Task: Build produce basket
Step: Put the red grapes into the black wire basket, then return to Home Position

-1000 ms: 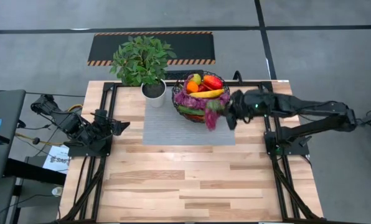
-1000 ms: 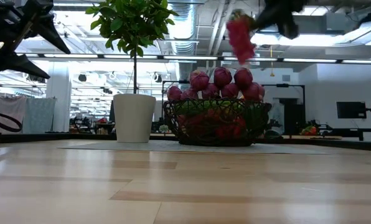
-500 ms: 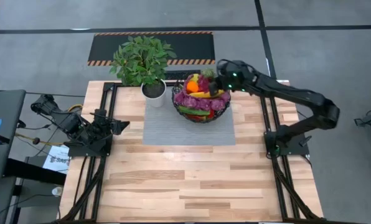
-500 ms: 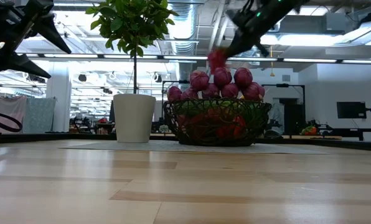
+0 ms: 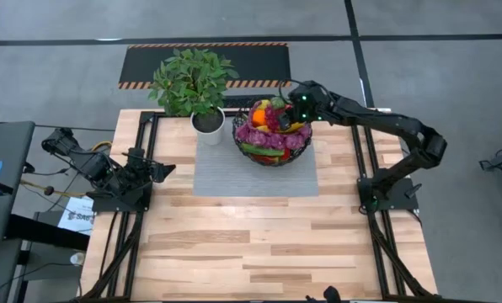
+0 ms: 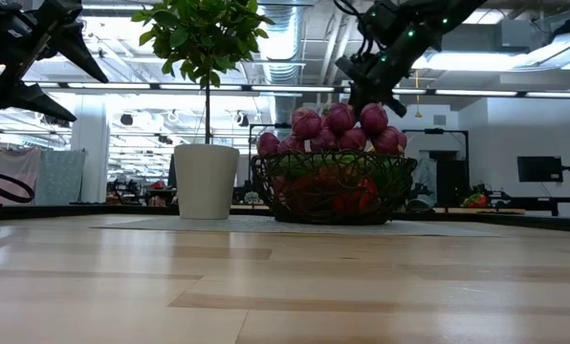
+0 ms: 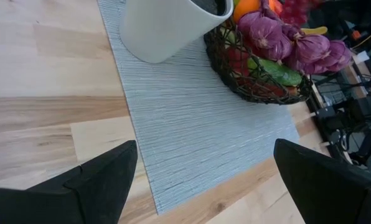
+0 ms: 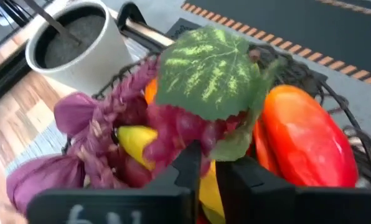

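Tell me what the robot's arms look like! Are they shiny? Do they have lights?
Both arms are black, jointed and matte rather than shiny. The right arm is long, with rounded segments and small green lights glowing near its pincer. The left arm looks bonier, with loose black cables beside it. Each ends in two flat dark fingers and stands on a black frame bolted to the table.
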### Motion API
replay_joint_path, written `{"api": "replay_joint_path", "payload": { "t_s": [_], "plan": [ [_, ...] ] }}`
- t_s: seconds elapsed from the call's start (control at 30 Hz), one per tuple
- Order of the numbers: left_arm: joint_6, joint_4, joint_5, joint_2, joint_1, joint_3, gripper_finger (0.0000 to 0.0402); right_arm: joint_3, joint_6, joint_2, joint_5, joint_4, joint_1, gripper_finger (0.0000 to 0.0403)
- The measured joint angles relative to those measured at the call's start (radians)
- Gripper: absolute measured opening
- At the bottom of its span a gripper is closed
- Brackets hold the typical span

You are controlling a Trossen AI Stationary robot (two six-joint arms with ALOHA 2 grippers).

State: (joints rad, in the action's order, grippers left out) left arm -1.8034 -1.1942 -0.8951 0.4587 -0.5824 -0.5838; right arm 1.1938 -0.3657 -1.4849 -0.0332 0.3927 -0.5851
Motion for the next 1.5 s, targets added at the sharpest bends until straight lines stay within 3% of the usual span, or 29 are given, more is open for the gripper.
{"api": "replay_joint_path", "payload": {
  "t_s": [0.33,0.5,0.8,1.07,1.17,1.23,1.37,1.5],
  "plan": [
    [0.002,0.000,-0.004,0.000,0.000,0.000,0.0364,0.000,0.000,0.123,0.013,0.133,-0.019,0.0204],
    [0.001,0.001,0.000,0.000,0.000,0.000,0.0364,0.000,-0.008,0.247,0.013,0.180,-0.004,0.0245],
    [0.045,0.017,0.024,0.000,0.000,0.000,0.0364,0.000,-0.034,0.598,0.013,0.207,0.079,0.0249],
    [0.053,0.019,0.024,0.000,0.000,0.000,0.0364,-0.035,-0.014,0.877,0.011,0.297,0.217,0.0249],
    [0.095,0.056,0.018,0.000,-0.001,0.000,0.0364,-0.120,-0.030,0.976,0.005,0.287,0.273,0.0249],
    [0.216,0.128,-0.001,-0.002,-0.001,0.000,0.0364,-0.207,-0.051,1.047,-0.015,0.262,0.305,0.0249],
    [0.490,0.289,-0.008,-0.024,-0.001,0.000,0.0364,-0.408,-0.081,1.186,-0.023,0.098,0.351,0.0249],
    [0.622,0.327,-0.024,-0.109,-0.001,-0.007,0.0364,-0.584,-0.084,1.294,-0.023,-0.076,0.378,0.0249]
  ]
}}
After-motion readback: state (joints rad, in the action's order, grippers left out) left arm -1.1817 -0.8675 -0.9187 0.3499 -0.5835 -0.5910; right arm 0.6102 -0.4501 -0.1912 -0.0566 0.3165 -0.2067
